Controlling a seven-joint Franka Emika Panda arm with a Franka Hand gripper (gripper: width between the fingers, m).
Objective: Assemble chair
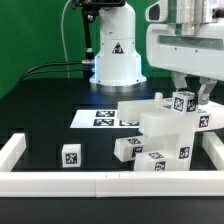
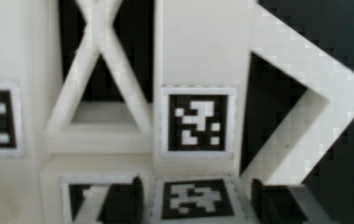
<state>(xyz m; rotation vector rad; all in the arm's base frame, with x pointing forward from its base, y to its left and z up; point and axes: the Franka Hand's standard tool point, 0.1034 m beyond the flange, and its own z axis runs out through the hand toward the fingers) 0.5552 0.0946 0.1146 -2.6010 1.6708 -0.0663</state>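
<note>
The chair's white blocky parts [image 1: 160, 135] stand stacked at the exterior view's right, each with black-and-white tags. My gripper [image 1: 190, 96] hangs over the top of the stack, its fingers on either side of the topmost tagged part [image 1: 186, 102]. In the wrist view the gripper [image 2: 195, 198] has its two dark pads [image 2: 124, 200] pressed against a tagged white block [image 2: 195, 190]. Beyond it are a tagged upright bar [image 2: 195, 122], crossed white bars [image 2: 99, 60] and an angled frame [image 2: 316, 100]. A loose tagged cube [image 1: 71, 155] lies apart at the exterior view's left.
The marker board [image 1: 100, 118] lies flat behind the stack. A white border rail [image 1: 100, 184] runs along the front and up both sides. The robot's base [image 1: 115, 60] stands at the back with cables trailing to the exterior view's left.
</note>
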